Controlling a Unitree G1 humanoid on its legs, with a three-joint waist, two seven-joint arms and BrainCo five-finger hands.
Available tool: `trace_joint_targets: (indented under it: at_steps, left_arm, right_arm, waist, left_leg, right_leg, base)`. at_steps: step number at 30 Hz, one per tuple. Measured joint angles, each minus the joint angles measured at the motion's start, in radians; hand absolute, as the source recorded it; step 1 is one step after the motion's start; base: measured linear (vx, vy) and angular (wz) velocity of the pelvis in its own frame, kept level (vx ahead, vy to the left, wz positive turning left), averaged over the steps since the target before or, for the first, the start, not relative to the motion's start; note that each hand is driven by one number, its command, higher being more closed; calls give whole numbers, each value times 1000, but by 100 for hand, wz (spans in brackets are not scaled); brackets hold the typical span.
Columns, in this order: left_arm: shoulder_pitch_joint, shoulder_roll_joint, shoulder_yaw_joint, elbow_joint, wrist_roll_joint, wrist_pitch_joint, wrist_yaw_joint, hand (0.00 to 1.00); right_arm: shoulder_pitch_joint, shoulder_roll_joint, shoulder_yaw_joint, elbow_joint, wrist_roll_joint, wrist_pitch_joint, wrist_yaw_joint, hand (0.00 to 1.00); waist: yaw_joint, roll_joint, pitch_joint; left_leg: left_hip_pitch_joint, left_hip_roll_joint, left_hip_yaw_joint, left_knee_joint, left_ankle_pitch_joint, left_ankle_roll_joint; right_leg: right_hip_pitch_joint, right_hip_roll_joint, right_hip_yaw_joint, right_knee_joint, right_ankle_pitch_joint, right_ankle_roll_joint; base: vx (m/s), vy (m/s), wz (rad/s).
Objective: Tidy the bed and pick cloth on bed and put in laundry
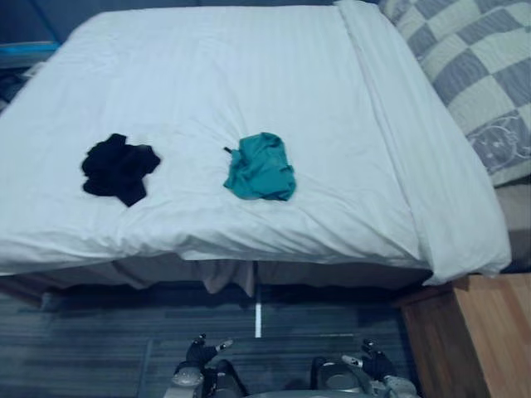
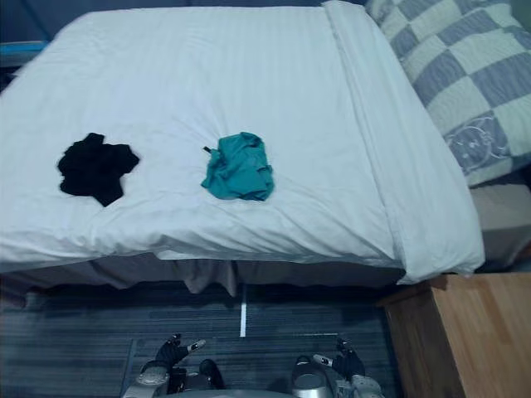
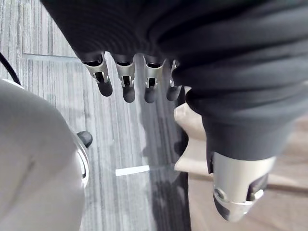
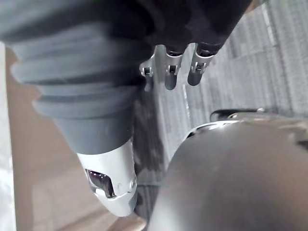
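Near bed (image 1: 207,66) front edge: teal cloth (image 1: 260,167), black cloth (image 1: 119,168) apart; left hand (image 3: 126,82), right hand (image 4: 171,72) fingers relaxed.

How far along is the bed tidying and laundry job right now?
The duvet lies mostly smooth. Nothing is in hand: the left hand and right hand hang open above the floor. Left to do: the black cloth and teal cloth lie on the duvet.

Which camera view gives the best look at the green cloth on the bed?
The left eye view: the green cloth lies whole near the picture's middle on the white duvet, right of the black cloth. The right eye view shows it just as whole. Both wrist views face the floor past the open left hand and right hand.
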Motion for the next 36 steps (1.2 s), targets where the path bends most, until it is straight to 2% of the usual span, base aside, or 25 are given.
trace_joint_targets:
  at_steps: [1, 3, 4, 6, 7, 8, 11, 12, 13, 14, 15, 16, 17, 18, 19, 20, 21, 22, 24, 29, 31, 33, 34, 35, 36]
  left_arm:
    - [4, -4, 11, -15, -10, -25, -14, 0]
    - [10, -6, 10, -15, -1, -41, -31, 0]
    - [20, -5, 6, -12, 9, -43, -36, 0]
    - [22, -8, 5, 9, 19, -43, -54, 0]
    - [13, -16, 1, 16, 18, -46, -67, 0]
    - [13, -17, -1, 14, 18, -51, -76, 0]
    - [-4, -14, -61, 16, 17, -72, -73, 0]
    - [-7, -20, -98, 16, 17, -73, -72, 0]
    - [-4, -21, -119, 15, 16, -72, -72, 0]
    - [-22, 1, -119, 18, 15, -60, -70, 0]
    - [-18, 13, -99, 18, 14, -38, -59, 0]
    - [-1, 18, -85, 13, 14, -36, -51, 0]
    - [4, 20, -77, 0, 13, -35, -47, 0]
    - [-3, 30, -97, -23, 15, -32, -52, 0]
    - [-5, 39, -120, -27, 15, -32, -54, 0]
    - [-23, 42, -144, -25, 16, -31, -61, 0]
    - [-48, 35, -189, -24, 17, -25, -75, 0]
    - [-72, 16, -213, -24, 20, -21, -78, 0]
    - [-71, -23, -232, -24, 28, -10, -67, 0]
    - [-48, -29, -214, 19, 24, 12, -20, 0]
    - [-41, -31, -182, 18, 22, 10, -4, 0]
    - [-44, -30, -140, 13, 9, 3, 29, 0]
    - [-42, -29, -122, 13, -3, 4, 39, 0]
    - [-31, -26, -81, 16, -27, 10, 52, 0]
    - [-7, -32, -55, 16, -59, 21, 62, 0]
  right_arm:
    - [2, -19, 6, 2, -16, -1, -3, 0]
    - [2, -31, 9, 11, 1, -1, -6, 0]
    - [-8, -33, 8, 9, 16, -8, -9, 0]
    - [-20, -27, 9, 8, 14, -18, -9, 0]
    - [-32, -25, 18, 10, 5, -20, -9, 0]
    - [-34, -25, 20, 13, -1, -18, -8, 0]
    - [-40, -43, 38, 35, -14, -13, 1, 0]
    - [-46, -64, 58, 40, -17, -11, 9, 0]
    - [-45, -73, 62, 49, -31, -7, 21, 0]
    - [-69, -51, 65, 85, -49, 4, 35, 0]
    - [-106, -57, 102, 105, -78, 1, 76, 0]
    - [-121, -62, 136, 104, -82, -4, 100, 0]
    - [-134, -58, 178, 100, -84, -17, 127, 0]
    - [-146, -40, 230, 64, -82, -24, 153, 0]
    - [-145, -26, 261, 30, -79, -24, 163, 0]
    - [-144, -12, 288, -10, -72, -18, 176, 0]
    - [-130, 1, 310, -64, -71, -13, 179, 0]
    - [-121, 2, 308, -86, -67, -16, 174, 0]
    - [-125, 10, 313, -70, -37, -17, 168, 0]
    - [-136, 29, 348, -55, 69, -79, 172, 0]
    - [-150, 29, 344, -24, 93, -75, 166, 0]
    - [-146, 28, 335, 16, 97, -49, 121, 0]
    - [-141, 29, 329, 27, 95, -40, 106, 0]
    - [-141, 31, 290, 45, 87, -34, 71, 0]
    - [-135, 30, 228, 52, 81, -33, 23, 0]
  waist:
    - [12, 26, 5]
    - [18, 34, 5]
    - [15, 43, 0]
    - [-4, 38, -1]
    - [-10, 27, -2]
    - [-9, 23, -2]
    - [-9, 24, -1]
    - [-9, 44, -3]
    - [-5, 53, -7]
    - [7, 8, -9]
    - [45, 1, -18]
    - [67, -4, -20]
    - [87, -7, -22]
    - [84, -2, -23]
    - [71, -2, -23]
    - [54, 3, -20]
    - [36, 19, -12]
    - [18, 24, -8]
    - [28, 44, -7]
    - [28, 36, -15]
    - [30, 32, -17]
    - [55, 31, -17]
    - [59, 32, -17]
    - [66, 26, -16]
    - [64, 47, -31]
  left_leg:
    - [-60, 63, 0, 175, 7, 9]
    - [-77, 110, 7, 266, -4, 31]
    - [-45, 140, 7, 216, -29, 68]
    - [-2, 160, -16, 56, -30, 70]
    - [2, 168, -76, -44, -27, 66]
    - [0, 172, -104, -69, -26, 64]
    - [5, 190, -250, -110, -29, 64]
    - [31, 182, -255, -89, -60, 49]
    - [46, 175, -253, -70, -113, -76]
    - [54, 127, -189, 0, -159, -117]
    - [85, 129, -100, 4, -191, -98]
    - [120, 129, -41, -11, -190, -94]
    - [156, 116, 4, -42, -185, -82]
    - [163, 110, 25, -94, -166, -61]
    - [161, 100, 22, -126, -145, -48]
    - [153, 83, 10, -177, -114, -35]
    - [137, 56, -11, -241, -71, -9]
    - [128, 7, -56, -289, -37, 10]
    - [151, -26, -68, -324, -24, 20]
    - [148, -54, -100, -305, -16, 28]
    - [104, -55, -101, -227, -16, 28]
    - [25, -29, -116, -42, -16, 28]
    - [16, -19, -123, -1, -16, 27]
    - [21, -13, -137, 6, -33, 26]
    - [79, -18, -137, -76, -34, 31]
  right_leg:
    - [29, -2, -4, -2, 6, -8]
    - [60, -12, 1, -3, 22, 6]
    - [59, -16, 30, 4, 26, 12]
    - [36, -36, 70, 16, 34, 26]
    - [14, -69, 99, 24, 42, 50]
    - [3, -83, 109, 27, 44, 63]
    - [-3, -153, 150, 42, 29, 164]
    - [0, -178, 154, 50, 24, 179]
    - [7, -198, 156, 46, 32, 180]
    - [2, -276, 135, 48, 102, 173]
    - [-22, -305, -1, 32, 223, 57]
    - [-53, -320, -131, 92, 231, -5]
    - [-80, -312, -277, 187, 195, -18]
    - [-89, -218, -313, 216, 111, 26]
    - [-90, -145, -287, 203, 68, 53]
    - [-87, -38, -222, 149, 30, 54]
    - [-57, 93, -56, 5, 23, -2]
    - [-14, 119, 33, -75, 71, -28]
    - [-2, 99, 44, -69, 71, -20]
    - [28, 68, 26, -55, 44, -7]
    - [24, 52, 23, -50, 41, -6]
    - [36, 43, 41, -52, 42, -9]
    - [45, 46, 47, -53, 43, -12]
    - [54, 46, 71, -52, 45, -16]
    - [54, 66, 89, -48, 44, -15]
  base:
    - [-29, 46, 10]
    - [21, 108, -36]
    - [39, 134, -67]
    - [81, 230, -64]
    - [100, 266, -44]
    - [98, 334, -26]
    - [47, 480, -10]
    - [13, 680, -17]
    - [11, 747, -40]
    - [-4, 888, -103]
    - [8, 662, -144]
    - [2, 590, -173]
    - [16, 507, -133]
    - [12, 475, -76]
    - [39, 346, -5]
    - [26, 217, 58]
    - [21, 205, 110]
    - [5, 160, 98]
    - [69, 162, 51]
    - [26, 41, 30]
    - [-51, -19, 15]
    - [-64, -51, -4]
    - [-57, -33, -40]
    - [-49, -43, -56]
    - [-9, -26, -53]
